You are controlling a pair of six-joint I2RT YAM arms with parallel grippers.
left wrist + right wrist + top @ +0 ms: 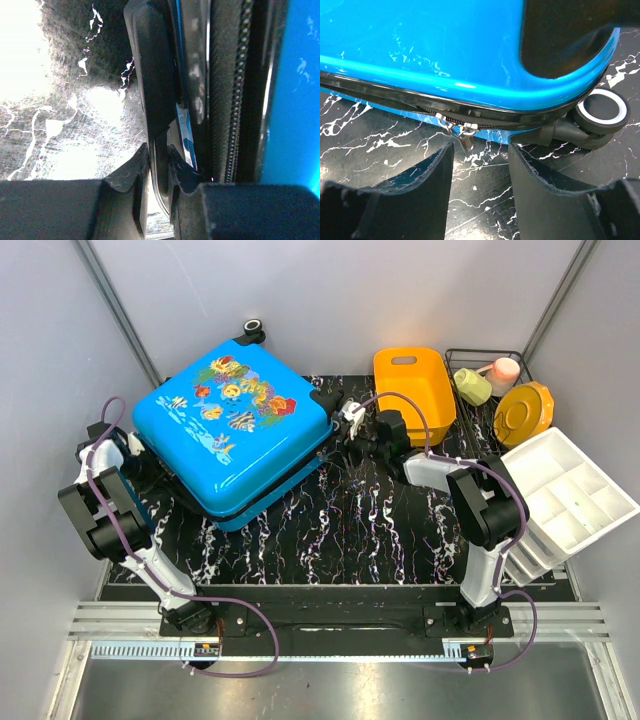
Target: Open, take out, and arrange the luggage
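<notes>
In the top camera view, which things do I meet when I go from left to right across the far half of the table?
luggage → orange basket → light green cup → white divided tray

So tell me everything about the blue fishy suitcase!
The suitcase is a shiny, bright blue hard shell with colourful cartoon fish on its lid. It lies flat and zipped shut on the black marbled table. A black zipper runs round its seam, with silver zipper pulls near a corner wheel, black with a white ring. The left fingers seem to pinch a black part on its side; the right fingers hover open before the pulls, not touching.
</notes>
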